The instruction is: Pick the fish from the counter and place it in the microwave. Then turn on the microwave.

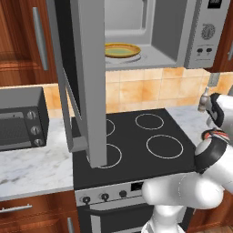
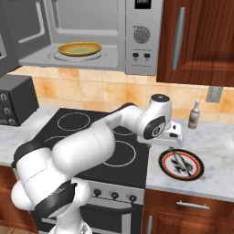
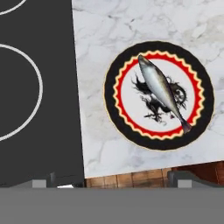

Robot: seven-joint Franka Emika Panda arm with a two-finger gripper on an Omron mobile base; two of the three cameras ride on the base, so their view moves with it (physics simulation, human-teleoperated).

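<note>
Fish: slender, smooth and silvery with a darker back, tapering to a small dark tail. In my hand view its long axis runs diagonally, head toward the upper left, tail toward the lower right. It lies on the plate, right of centre in that frame.

Plate: round and flat, with a black outer band, a scalloped yellow and red ring, and a white middle bearing a dark inky figure. It sits on the counter just beside the stovetop, in the lower right of the right base view.

Counter: white marble look with grey veins, over reddish-brown wood fronts.

Stovetop: matte black glass with thin white rings.

Microwave: boxy grey metal at the top of the base views, door swung wide open, with a dial and buttons on the right strip. A round yellowish dish rests inside.

My claw: jaws spread fully apart, holding nothing, hanging above the plate; both dark tips sit at the bottom edge of my hand view.

Bottle: small, brownish, upright by the tiled wall.
</note>
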